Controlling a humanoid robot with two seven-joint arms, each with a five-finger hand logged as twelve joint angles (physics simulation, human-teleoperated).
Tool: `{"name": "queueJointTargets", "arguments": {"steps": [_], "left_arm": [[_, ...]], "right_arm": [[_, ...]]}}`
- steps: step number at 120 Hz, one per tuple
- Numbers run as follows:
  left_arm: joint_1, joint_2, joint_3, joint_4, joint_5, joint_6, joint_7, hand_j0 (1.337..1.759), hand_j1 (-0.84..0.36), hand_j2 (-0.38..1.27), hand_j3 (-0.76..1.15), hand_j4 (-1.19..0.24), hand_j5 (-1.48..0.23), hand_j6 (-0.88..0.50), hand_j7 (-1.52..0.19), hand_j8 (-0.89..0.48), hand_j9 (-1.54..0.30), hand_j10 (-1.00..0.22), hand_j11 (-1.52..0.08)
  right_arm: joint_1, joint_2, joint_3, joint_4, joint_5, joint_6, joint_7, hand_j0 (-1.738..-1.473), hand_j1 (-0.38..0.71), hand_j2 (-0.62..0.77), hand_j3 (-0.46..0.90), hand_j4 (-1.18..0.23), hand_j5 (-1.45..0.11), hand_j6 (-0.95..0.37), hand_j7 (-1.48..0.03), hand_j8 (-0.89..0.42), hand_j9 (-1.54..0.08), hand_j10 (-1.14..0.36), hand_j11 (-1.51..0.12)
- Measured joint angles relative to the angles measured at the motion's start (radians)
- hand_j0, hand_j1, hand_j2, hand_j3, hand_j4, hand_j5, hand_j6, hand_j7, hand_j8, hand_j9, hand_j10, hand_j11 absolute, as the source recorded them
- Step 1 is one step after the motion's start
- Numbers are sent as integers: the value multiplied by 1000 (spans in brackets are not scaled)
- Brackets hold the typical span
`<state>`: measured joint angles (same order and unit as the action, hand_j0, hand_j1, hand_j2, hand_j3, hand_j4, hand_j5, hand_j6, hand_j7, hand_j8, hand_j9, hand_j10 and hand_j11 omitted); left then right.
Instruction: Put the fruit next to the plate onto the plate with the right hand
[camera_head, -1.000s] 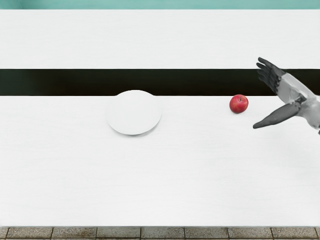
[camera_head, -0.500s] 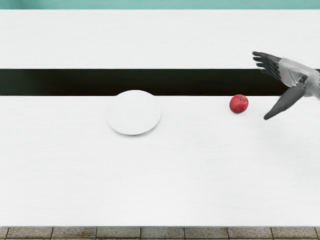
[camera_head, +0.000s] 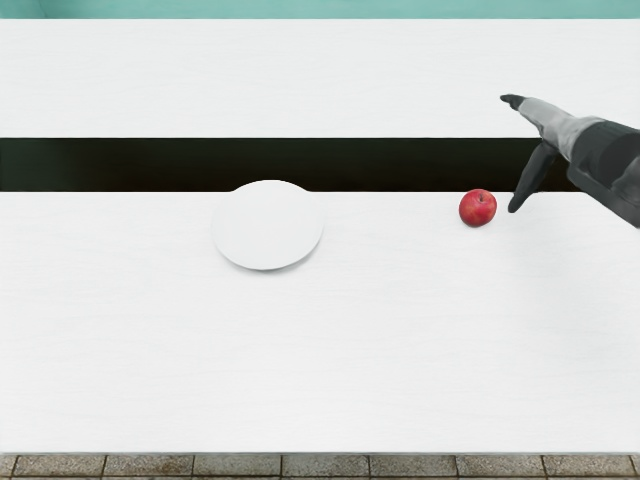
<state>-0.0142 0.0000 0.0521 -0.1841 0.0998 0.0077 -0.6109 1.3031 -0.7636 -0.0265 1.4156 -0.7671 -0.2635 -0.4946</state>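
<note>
A white surface (camera_head: 320, 350) is filling most of the head view. A dark band (camera_head: 200, 165) is running across its full width at the far side, with a second white slab (camera_head: 300, 80) lying beyond it. A strip of tiled floor (camera_head: 320, 466) is showing along the bottom edge.

Left of centre, a round white plate (camera_head: 268, 225) is sitting flat on the surface, its far rim just meeting the edge of the dark band.

Further right, well apart from the plate, a red apple (camera_head: 478, 207) is resting on the bare surface. It is standing close to the same far edge, with its stem dimple facing up.

At the right edge the right hand (camera_head: 548, 135) is coming into the picture on a grey forearm, hanging in front of the dark band. It is sitting above and to the right of the apple. Its fingers (camera_head: 520, 103) are stretching out straight toward the upper left, and the thumb (camera_head: 525, 185) is pointing down and away from them. The hand is therefore spreading wide and holding nothing. The thumb tip is hanging just beside the apple's right side, with a small gap showing between the two.
</note>
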Motion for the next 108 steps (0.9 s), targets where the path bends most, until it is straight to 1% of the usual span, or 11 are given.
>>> {"name": "queueJointTargets", "arguments": {"steps": [8,16,27,40,55,75,93,108], "left_arm": [[0,0,-1,0,0,0,0,1658,336,2,0,-11,-14,-11,-14,-11,-14,-11,-14],[0,0,0,0,0,0,0,1658,336,2,0,-11,-14,-11,-14,-11,-14,-11,-14],[0,0,-1,0,0,0,0,1658,336,2,0,-11,-14,-11,-14,-11,-14,-11,-14],[0,0,-1,0,0,0,0,1658,336,2,0,-11,-14,-11,-14,-11,-14,-11,-14],[0,0,0,0,0,0,0,1658,336,2,0,-11,-14,-11,-14,-11,-14,-11,-14],[0,0,0,0,0,0,0,1658,336,2,0,-11,-14,-11,-14,-11,-14,-11,-14],[0,0,0,0,0,0,0,1658,336,2,0,-11,-14,-11,-14,-11,-14,-11,-14],[0,0,1,0,0,0,0,1658,336,2,0,-11,-14,-11,-14,-11,-14,-11,-14]], "right_arm": [[24,-10,-24,63,-2,-13,-50,-1658,-349,2,0,-4,-1,-6,0,-5,0,-3,0],[39,-22,-37,130,-4,-23,-82,-1658,-349,2,0,-4,-1,-6,0,-5,0,-3,0],[62,-21,-46,193,-22,-63,-102,-1658,-349,2,0,-4,-1,-6,0,-5,0,-3,0],[104,18,-87,216,-46,-119,-111,-1658,-349,2,0,-3,-1,-5,0,-4,0,-3,0],[133,73,-133,191,-50,-156,-115,-1658,-349,2,0,-3,-1,-5,0,-4,0,-3,0],[161,99,-233,154,-6,-166,-116,-1658,-349,2,0,-3,0,-4,0,-3,0,-2,0],[173,178,-300,71,13,-218,-116,-1658,-349,2,0,-3,-1,-4,0,-3,-1,-2,-1],[174,203,-333,41,15,-264,-116,-1658,-327,-2,0,-21,-25,-23,-25,-22,-25,-21,-25]]}}
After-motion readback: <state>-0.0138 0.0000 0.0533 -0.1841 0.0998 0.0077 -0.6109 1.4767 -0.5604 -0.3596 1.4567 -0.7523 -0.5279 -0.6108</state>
